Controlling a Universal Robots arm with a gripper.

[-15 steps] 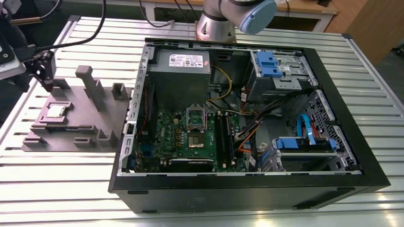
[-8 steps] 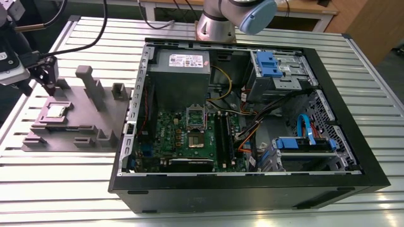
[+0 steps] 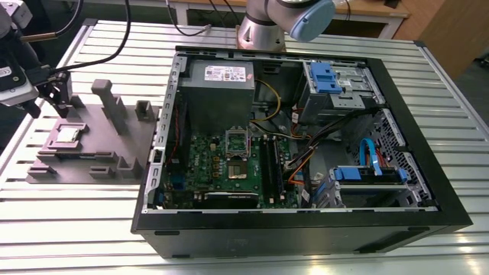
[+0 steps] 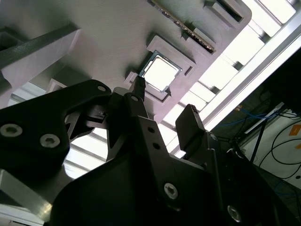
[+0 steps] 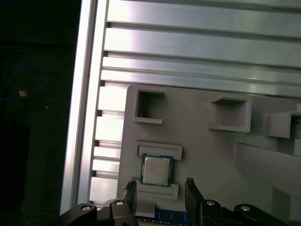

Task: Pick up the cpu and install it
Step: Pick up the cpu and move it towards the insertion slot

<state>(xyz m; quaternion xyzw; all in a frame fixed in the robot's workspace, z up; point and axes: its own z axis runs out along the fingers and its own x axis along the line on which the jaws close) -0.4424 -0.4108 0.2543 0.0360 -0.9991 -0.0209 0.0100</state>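
1. Cpu [image 5: 156, 170] lies flat in its tray [image 5: 202, 146] recess, just ahead of the gap between the gripper's [image 5: 160, 188] spread, empty jaws.
2. Probably light, stiff, fragile (thin rim); grip opposite edges.

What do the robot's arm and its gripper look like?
The arm is a silvery metal tube with a pale blue cap at the joint. The gripper is matte black, built of flat links with silver screw heads, and ends in two narrow fingers. A black cable runs toward it.
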